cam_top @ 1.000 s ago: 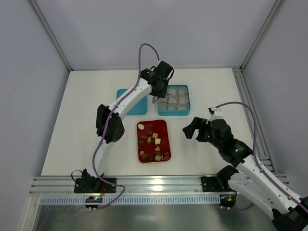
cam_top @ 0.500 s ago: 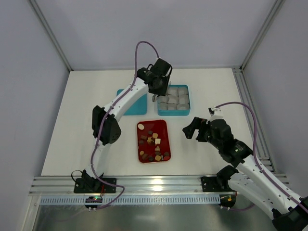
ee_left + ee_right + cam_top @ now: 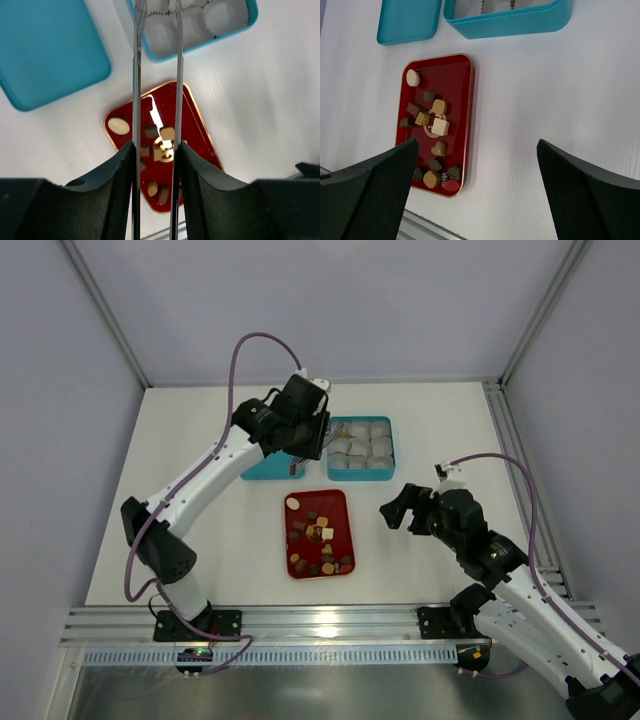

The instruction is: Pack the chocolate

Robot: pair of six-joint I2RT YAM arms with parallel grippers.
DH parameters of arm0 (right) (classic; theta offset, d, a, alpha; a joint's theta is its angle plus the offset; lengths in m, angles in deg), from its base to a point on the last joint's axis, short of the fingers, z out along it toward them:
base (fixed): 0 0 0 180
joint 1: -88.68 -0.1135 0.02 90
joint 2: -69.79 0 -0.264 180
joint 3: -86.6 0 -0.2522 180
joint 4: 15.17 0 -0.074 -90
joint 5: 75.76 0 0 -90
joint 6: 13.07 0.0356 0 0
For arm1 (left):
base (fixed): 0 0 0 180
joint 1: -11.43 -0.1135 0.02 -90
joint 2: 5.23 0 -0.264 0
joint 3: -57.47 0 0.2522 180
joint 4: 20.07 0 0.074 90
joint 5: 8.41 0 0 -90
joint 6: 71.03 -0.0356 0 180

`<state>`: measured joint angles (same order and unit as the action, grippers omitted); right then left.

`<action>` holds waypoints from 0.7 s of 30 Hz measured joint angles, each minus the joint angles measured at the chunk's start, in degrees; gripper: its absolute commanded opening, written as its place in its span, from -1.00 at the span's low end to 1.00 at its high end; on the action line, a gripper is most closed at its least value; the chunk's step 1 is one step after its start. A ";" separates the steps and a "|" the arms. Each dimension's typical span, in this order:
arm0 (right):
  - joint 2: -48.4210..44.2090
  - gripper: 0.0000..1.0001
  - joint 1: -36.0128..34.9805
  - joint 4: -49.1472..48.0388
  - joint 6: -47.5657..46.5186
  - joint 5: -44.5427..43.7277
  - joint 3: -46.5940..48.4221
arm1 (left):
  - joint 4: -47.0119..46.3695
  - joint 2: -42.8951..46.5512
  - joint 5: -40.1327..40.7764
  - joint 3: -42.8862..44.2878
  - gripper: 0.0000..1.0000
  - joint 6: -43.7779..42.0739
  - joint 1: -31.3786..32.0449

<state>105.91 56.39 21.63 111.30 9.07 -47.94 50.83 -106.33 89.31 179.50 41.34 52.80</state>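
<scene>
Several small pieces of chocolate (image 3: 318,532) in brown, tan, cream and red lie on the red tray (image 3: 343,502) mid-table. My left gripper (image 3: 297,445) hangs high over the blue lid's right end. It is shut on a pair of metal tweezers (image 3: 136,75). In the left wrist view the gripper (image 3: 156,150) looks down on the tray (image 3: 195,125), and the blades reach toward the blue box (image 3: 230,30); no piece shows between them. My right gripper (image 3: 395,508) stands open to the right of the tray, empty, seen also in its wrist view (image 3: 477,145) beside the chocolate (image 3: 432,120).
A blue box (image 3: 360,476) filled with crinkled grey-white paper cups (image 3: 362,445) sits behind the tray. Its blue lid (image 3: 262,470) lies to the left, partly under the left arm. A metal rail (image 3: 320,625) runs along the near table edge.
The left arm has swung left and toward me, from over the box's left edge to above the lid, its elbow sweeping out to the left. The right arm has not moved.
</scene>
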 measured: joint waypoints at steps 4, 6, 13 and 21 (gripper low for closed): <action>-0.02 1.00 0.00 -0.17 0.04 0.04 -0.52 | 1.73 8.28 0.02 -8.09 -0.21 1.22 1.60; -0.02 1.00 0.00 -0.24 0.07 0.13 -0.98 | 2.62 11.98 0.26 -11.67 -0.21 1.73 2.71; 0.17 1.00 0.00 -0.79 0.35 0.50 -2.29 | 5.51 21.18 1.81 -22.71 -0.21 4.98 5.79; 0.42 0.99 0.00 -2.01 0.72 1.11 -3.17 | 6.16 24.39 3.87 -32.72 -0.21 9.07 7.32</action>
<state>106.33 56.39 19.62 112.02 10.18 -51.11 56.99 -81.94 93.18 146.78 50.42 60.12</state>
